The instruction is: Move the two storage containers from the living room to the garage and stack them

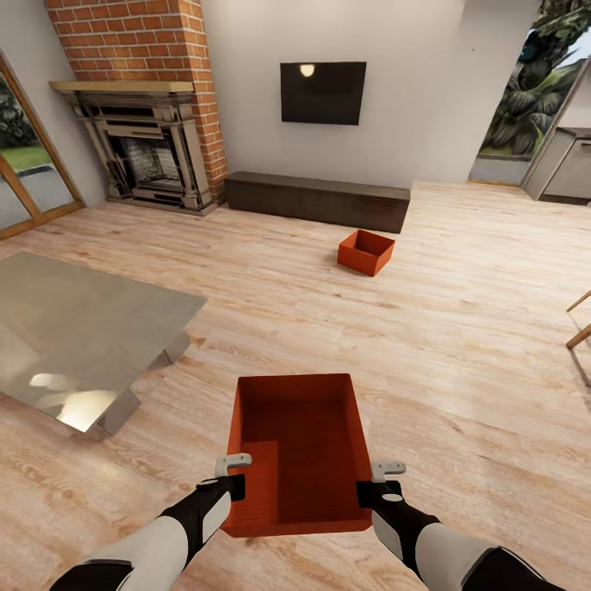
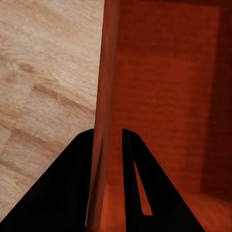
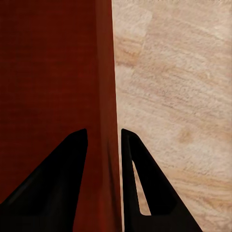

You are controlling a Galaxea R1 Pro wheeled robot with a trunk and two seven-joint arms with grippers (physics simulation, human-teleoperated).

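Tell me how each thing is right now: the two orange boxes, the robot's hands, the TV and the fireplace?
Near storage container: open-topped, empty, held by both side walls.
Far storage container: on the wood floor, open, upright, untouched.
Left gripper: jaws astride the near container's left wall.
Right gripper: jaws astride its right wall.
TV: off, dark.
Fireplace: unlit.

Light wood-plank floor [image 1: 460, 328], far orange-red container [image 1: 365, 251] resting on it, steel table [image 1: 74, 328]
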